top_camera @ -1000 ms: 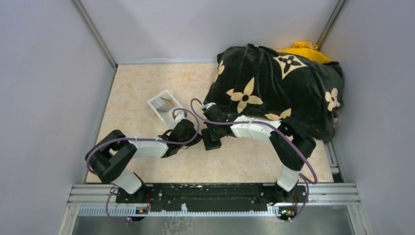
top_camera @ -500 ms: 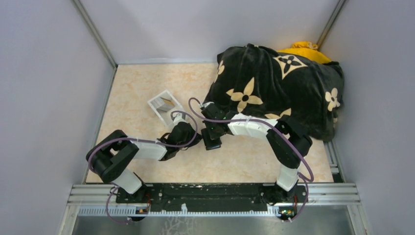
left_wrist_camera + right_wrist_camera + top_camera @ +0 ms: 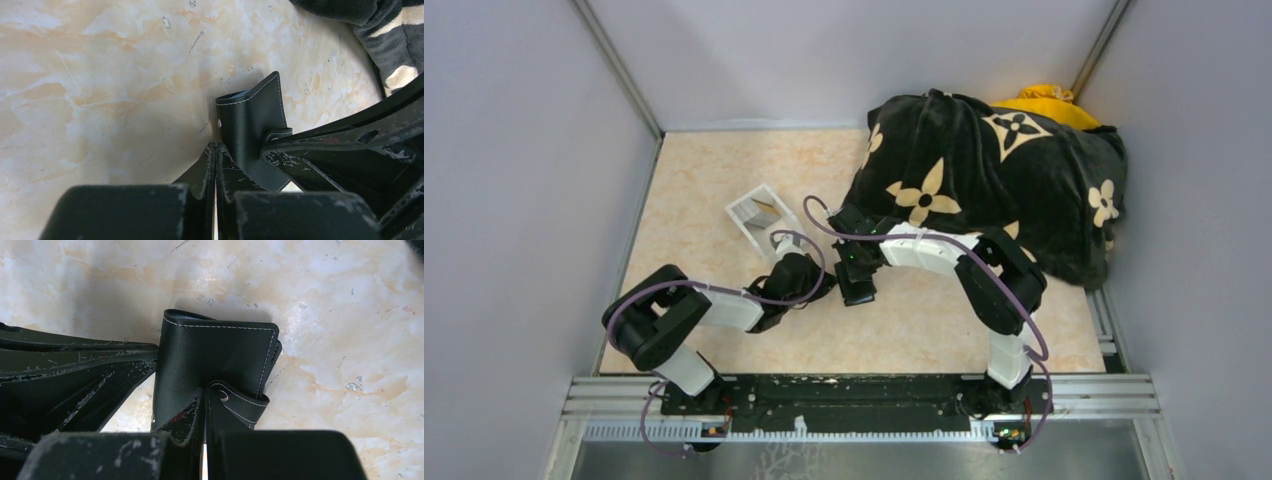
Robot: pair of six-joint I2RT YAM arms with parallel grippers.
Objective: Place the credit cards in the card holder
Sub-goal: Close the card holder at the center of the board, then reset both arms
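Observation:
The card holder point(image 3: 856, 291) is a small black folded wallet with white stitching, lying on the marble table between my two grippers. My left gripper point(image 3: 216, 146) is shut and empty, its tips against the card holder point(image 3: 252, 120) at its side. My right gripper point(image 3: 205, 390) is shut too, its tips pressed on the card holder's point(image 3: 215, 347) face. The snap strap point(image 3: 242, 402) lies over one right finger; I cannot tell whether its edge is pinched. The credit cards are out of view; only a thin blue-grey sliver point(image 3: 192, 316) shows at the fold's edge.
A pale grey tray-like box point(image 3: 759, 213) lies just beyond the left gripper. A big black flower-patterned cushion point(image 3: 994, 175) fills the back right, with something yellow point(image 3: 1044, 100) behind it. Grey walls close in on three sides.
The right arm's forearm and elbow have drifted a little left and away from the base. The left wrist has shifted slightly. The card holder stays in place and both grippers stay shut.

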